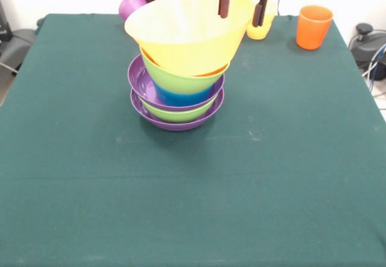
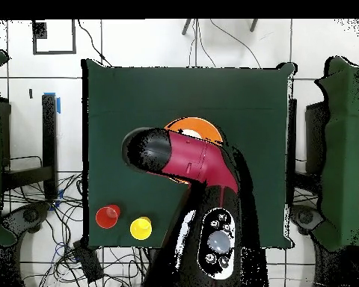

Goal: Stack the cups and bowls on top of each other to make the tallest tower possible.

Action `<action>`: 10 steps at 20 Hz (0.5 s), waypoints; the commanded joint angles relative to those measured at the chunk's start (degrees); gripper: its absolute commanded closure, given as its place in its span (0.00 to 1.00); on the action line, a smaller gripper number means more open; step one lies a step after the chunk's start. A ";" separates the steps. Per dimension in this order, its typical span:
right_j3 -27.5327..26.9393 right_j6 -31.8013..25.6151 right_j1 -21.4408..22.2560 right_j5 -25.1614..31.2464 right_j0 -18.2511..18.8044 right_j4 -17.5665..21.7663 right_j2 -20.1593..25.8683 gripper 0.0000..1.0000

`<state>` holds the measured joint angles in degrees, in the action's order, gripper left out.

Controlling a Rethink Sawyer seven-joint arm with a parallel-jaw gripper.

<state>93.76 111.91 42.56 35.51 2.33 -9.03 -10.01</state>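
On the green-clothed desk [image 1: 271, 176] stands the tower [image 1: 178, 92] of glossy plastic bowls: a wide purple bowl [image 1: 175, 119] at the base, then green, purple, small blue [image 1: 178, 95], green again, a sliver of red-orange rim, and the very large yellow-orange bowl [image 1: 187, 32] on top, visibly tilted with its rim higher toward the robot. The end effector [image 1: 241, 5] hangs over that top bowl's far rim, its two dark fingers [image 1: 224, 3] spread apart, one inside the bowl and one outside; they appear to straddle the rim without pinching it, so I judge it open and holding nothing. Near the desk's far edge sit a ribbed purple tumbler [image 1: 131, 5], a yellow-orange tumbler [image 1: 260, 27] just behind the fingers, and an orange-red tumbler [image 1: 313, 27], apart from the pile. From overhead the arm [image 2: 186, 161] hides most of the tower. Risk: the big bowl sits crooked; any sideways drag by a finger on its rim could tip it off or shift the whole pile.
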 commanded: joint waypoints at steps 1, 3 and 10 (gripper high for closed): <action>3.71 6.94 -0.19 0.21 0.03 -0.97 4.62 0.00; 3.36 6.72 0.64 1.98 -0.01 -0.90 4.26 0.00; 1.92 6.03 2.70 7.14 0.07 -0.39 3.32 0.00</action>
<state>93.77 111.91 44.48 36.08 2.33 -9.02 -10.03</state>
